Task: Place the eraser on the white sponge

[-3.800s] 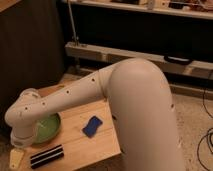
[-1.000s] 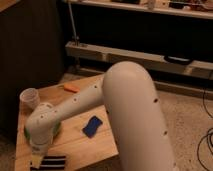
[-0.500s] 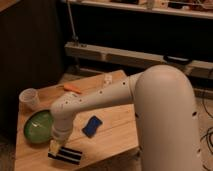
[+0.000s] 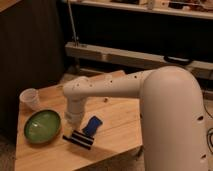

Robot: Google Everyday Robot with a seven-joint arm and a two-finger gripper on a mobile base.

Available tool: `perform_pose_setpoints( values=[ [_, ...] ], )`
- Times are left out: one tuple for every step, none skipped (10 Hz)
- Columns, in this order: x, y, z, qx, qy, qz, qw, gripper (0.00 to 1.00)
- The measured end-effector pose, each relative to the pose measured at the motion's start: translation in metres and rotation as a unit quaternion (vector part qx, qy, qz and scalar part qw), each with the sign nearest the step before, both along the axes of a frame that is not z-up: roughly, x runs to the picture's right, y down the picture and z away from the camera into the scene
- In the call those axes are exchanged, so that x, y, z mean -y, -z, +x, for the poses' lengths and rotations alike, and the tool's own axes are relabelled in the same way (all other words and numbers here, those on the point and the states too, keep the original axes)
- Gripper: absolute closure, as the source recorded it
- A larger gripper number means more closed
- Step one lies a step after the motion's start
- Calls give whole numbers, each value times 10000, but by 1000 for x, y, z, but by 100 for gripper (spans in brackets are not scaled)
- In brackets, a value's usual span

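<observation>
The eraser (image 4: 78,139) is a long black block with a pale stripe, held slantwise in the air over the wooden table (image 4: 120,130) at its front. My gripper (image 4: 73,128) points down right above the eraser's left half, at the end of the white arm (image 4: 115,87), shut on the eraser. The white sponge (image 4: 92,125), a small flat blue pad, lies on the table just right of the gripper. The eraser's right end is next to the pad's lower left corner; they do not touch.
A green bowl (image 4: 43,126) sits left of the gripper. A pale cup (image 4: 30,98) stands at the table's back left corner. The bulky white arm body (image 4: 175,120) fills the right side. A dark shelf unit (image 4: 135,55) stands behind the table.
The gripper and the eraser have moved together to the right and away from the front edge, ending beside the blue pad. The green bowl, earlier partly hidden by the arm, now shows whole.
</observation>
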State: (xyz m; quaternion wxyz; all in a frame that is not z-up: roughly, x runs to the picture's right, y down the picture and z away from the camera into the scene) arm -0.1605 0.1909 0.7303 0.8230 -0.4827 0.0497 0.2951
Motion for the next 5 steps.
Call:
perform_pose_setpoints(
  values=[
    [15, -9, 14, -118, 39, -20, 9999, 100],
    [27, -20, 29, -218, 49, -47, 9997, 100],
    [35, -29, 43, -280, 18, -56, 9996, 100],
    [39, -35, 61, -333, -39, -37, 9994, 100],
    [42, -38, 75, -366, -70, 11, 9993, 100]
  ],
)
